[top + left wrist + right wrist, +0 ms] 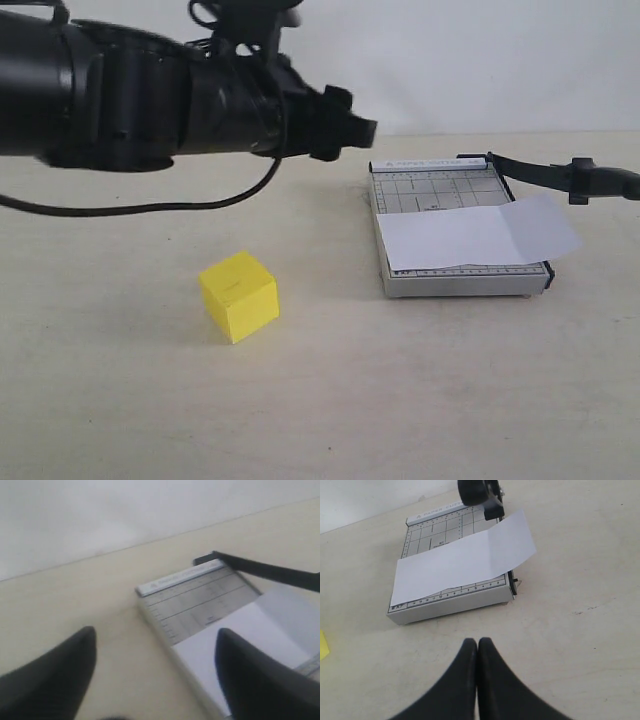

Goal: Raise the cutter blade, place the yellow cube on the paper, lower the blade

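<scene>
The yellow cube [238, 295] sits on the table left of the grey cutter board [440, 195], and an edge of the yellow cube [322, 645] shows in the right wrist view. The paper [480, 235] lies across the board, overhanging its right side. The cutter blade [560, 176] is lifted off the board, its handle [479, 492] up in the air. My left gripper [358, 128] hangs high, above and behind the cube; in its own view it [156, 631] is open and empty, facing the board [200, 600]. My right gripper [477, 641] is shut on nothing, over bare table in front of the board.
The left arm [130, 90] stretches across the upper left of the exterior view, with a cable [150, 208] drooping under it. A pale wall rises behind the table's far edge [500, 132].
</scene>
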### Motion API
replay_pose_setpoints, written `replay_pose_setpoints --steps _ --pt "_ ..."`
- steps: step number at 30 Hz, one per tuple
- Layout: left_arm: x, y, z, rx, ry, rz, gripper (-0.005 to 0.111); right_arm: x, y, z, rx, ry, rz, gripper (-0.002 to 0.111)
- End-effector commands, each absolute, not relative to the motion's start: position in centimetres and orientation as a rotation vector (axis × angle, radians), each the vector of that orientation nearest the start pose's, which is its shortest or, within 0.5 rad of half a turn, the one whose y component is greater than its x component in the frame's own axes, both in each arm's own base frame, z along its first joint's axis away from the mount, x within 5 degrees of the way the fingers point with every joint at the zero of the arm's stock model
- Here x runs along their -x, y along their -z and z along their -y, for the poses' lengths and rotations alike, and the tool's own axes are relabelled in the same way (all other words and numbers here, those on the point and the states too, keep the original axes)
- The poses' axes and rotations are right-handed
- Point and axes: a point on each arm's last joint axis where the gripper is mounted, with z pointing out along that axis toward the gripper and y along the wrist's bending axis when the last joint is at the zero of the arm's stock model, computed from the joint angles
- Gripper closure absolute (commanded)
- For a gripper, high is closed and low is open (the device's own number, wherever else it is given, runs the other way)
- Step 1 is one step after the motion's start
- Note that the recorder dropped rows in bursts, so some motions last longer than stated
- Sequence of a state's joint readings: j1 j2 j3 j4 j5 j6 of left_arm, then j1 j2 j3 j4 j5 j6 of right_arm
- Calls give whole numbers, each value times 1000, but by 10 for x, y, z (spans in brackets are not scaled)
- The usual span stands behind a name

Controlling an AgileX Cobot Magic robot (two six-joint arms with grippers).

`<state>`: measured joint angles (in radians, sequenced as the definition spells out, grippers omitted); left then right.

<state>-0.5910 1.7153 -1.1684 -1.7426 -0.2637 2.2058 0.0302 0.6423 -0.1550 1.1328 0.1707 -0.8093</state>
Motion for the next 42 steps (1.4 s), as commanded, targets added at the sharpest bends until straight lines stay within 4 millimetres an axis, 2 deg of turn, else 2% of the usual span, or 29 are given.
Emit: replay_pose_setpoints --steps 1,3,6,12,23,28,37,42 --pt "-322 -241 164 -830 -458 -1993 28 -116 -204 -18 -189 -366 -2047 108" --pt "-313 -223 160 -918 -487 -2020 29 -116 -204 -17 -188 -363 -2046 108" --pt "-300 -201 159 -1034 -438 -2045 32 -116 -204 -17 -188 -363 -2046 108" --pt "-287 -181 147 -1154 -531 -2074 33 -115 -204 -19 -182 -377 -2054 108" --pt "-285 -191 143 -1130 -555 -2057 33 -115 -204 -19 -176 -386 -2059 108" --pt "-283 -195 149 -1278 -522 -1964 33 -115 -204 -19 -176 -386 -2059 108" --pt "-282 -201 147 -1267 -535 -1953 21 -115 -203 -20 -173 -386 -2060 108" --pt "-282 -201 146 -1263 -549 -1958 19 -115 -203 -20 -173 -386 -2060 108"
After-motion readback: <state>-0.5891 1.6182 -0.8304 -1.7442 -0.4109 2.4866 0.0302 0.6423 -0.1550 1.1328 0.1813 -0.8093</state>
